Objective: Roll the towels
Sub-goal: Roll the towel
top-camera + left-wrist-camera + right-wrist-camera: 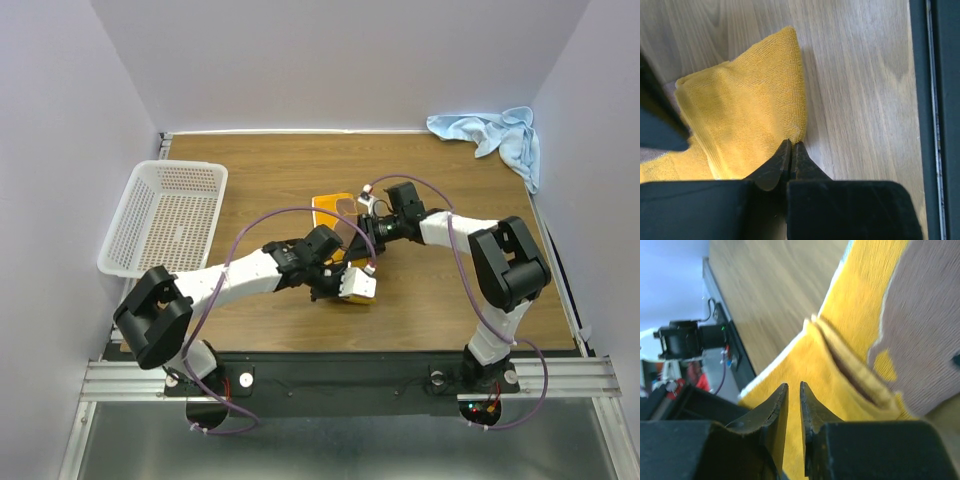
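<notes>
The mustard-yellow towel (333,212) lies mid-table, mostly covered by both wrists. My left gripper (791,144) is shut, and its tips pinch the edge of a folded yellow layer (750,110) near a corner, low over the wood. My right gripper (794,385) hovers over the same towel (840,355) with its fingers a narrow slit apart and nothing between them. The yellow cloth lies beneath it, and a fold and a pale mauve printed patch (925,340) lie just beyond. The light blue towel (490,135) sits crumpled in the back right corner, far from both grippers.
A white perforated basket (165,215) stands at the left edge of the wooden table (480,320). Walls close in the back and both sides. The black rail of the table's near edge (940,120) runs close beside the left gripper.
</notes>
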{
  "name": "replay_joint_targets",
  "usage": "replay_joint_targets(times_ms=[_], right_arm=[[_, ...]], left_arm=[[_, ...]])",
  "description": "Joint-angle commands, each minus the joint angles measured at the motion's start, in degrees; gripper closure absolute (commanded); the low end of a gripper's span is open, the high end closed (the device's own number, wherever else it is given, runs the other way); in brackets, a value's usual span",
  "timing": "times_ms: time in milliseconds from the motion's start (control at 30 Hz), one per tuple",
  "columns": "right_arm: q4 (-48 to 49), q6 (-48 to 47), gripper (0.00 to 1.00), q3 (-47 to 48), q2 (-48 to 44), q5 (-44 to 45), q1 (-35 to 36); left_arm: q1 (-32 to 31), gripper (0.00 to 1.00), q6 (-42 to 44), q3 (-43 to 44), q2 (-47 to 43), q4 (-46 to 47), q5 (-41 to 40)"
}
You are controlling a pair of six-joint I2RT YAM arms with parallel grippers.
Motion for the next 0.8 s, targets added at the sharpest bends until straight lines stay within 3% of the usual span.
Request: replay_joint_targets(times_ms=[0,333,600,767], right_arm=[[0.6,-2.2,0.79,4.1,-0.1,4.5,-0.8],[0.2,-2.7,0.83,3.8,9.9,4.5,-0.7],[-0.3,-3.7,0.83,4.0,10.4,3.8,-0.7],[-1.2,-3.8,0.77,6.1,9.2,4.8,-0.9]], left_arm=[[2.1,1.00,0.8,4.2,1.6,-5.1,6.1],[9.5,1.00,-1.5,10.6,6.8,-5.1,9.2],[14.4,1.00,-3.1,14.9,12.9,-3.2,10.4],[15.9,1.00,-3.8,16.2,16.6,-0.9,10.4]])
